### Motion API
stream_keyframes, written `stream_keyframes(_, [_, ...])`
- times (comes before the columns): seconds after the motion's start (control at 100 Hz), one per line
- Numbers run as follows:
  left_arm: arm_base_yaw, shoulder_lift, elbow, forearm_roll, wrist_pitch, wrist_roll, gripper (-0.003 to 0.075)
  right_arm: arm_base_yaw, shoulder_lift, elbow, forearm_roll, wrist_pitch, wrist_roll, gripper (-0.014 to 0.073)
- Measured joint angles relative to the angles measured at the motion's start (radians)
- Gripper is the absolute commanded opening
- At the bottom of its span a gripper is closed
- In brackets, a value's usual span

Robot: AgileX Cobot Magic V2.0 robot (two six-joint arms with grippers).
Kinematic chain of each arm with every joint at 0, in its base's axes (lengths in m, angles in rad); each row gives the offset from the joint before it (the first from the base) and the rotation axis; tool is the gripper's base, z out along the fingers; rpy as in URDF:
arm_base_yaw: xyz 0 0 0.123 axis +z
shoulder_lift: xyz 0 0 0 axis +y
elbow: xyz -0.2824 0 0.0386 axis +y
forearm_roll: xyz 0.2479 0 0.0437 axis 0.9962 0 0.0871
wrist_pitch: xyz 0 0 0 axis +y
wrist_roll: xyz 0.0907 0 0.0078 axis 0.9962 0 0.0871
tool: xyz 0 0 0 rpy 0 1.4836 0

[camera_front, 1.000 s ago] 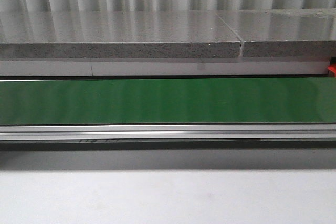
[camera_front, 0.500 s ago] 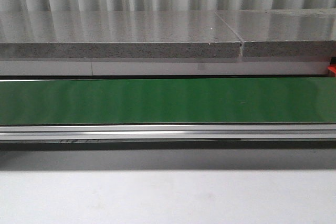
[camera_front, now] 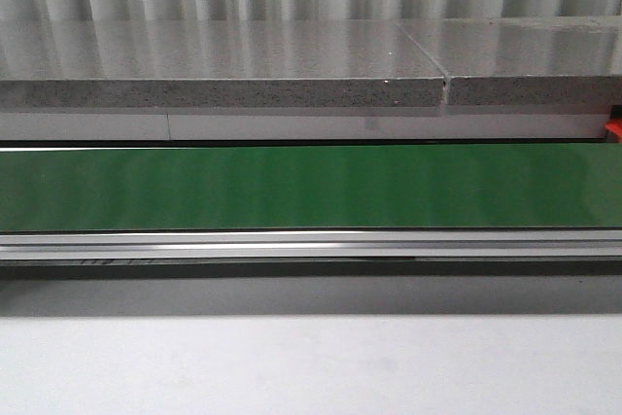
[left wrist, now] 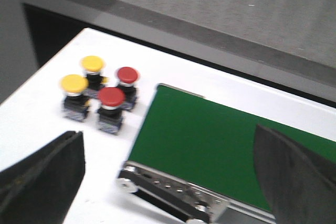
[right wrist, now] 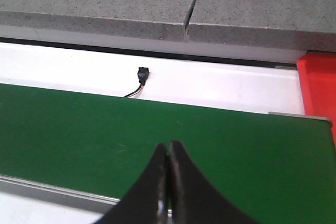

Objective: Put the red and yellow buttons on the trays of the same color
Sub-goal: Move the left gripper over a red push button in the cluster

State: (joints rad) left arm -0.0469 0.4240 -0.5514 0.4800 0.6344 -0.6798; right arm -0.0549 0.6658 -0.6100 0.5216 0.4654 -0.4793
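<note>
Above the green belt point(right wrist: 157, 140), right tool point(right wrist: 168, 182) closed, empty.

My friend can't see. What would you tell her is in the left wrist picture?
Four push buttons, two yellow buttons and two red buttons, stand clustered on a white table beside the green conveyor belt. The open left gripper hovers nearby, holding nothing.

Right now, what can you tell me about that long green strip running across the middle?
The green belt is a flat, smooth, matte conveyor band, looking like rubber or plastic, stretched level across the front view, with nothing on the parts shown. A silver metal rail borders its near edge. The left wrist view shows one end wrapping over a metal frame with holes. Beside that end, apart from it, four push buttons stand on the white table.
</note>
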Motion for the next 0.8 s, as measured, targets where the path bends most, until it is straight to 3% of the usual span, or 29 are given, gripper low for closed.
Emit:
stream_keyframes(0.11, [0.051,0.106,-0.063,0.094,0.035,-0.081,0.0615,0.0,0.0,0.0,0.0,0.0,0.0,-0.0068])
stream_keyframes(0.36, [0.131,0.422,-0.181,0.11,0.029,-0.104,0.0615,0.0,0.0,0.0,0.0,0.0,0.0,-0.0068])
stream_keyframes(0.8, [0.148,0.944,-0.365,0.105,-0.008,-0.106,0.0615,0.0,0.0,0.0,0.0,0.0,0.0,-0.0068])
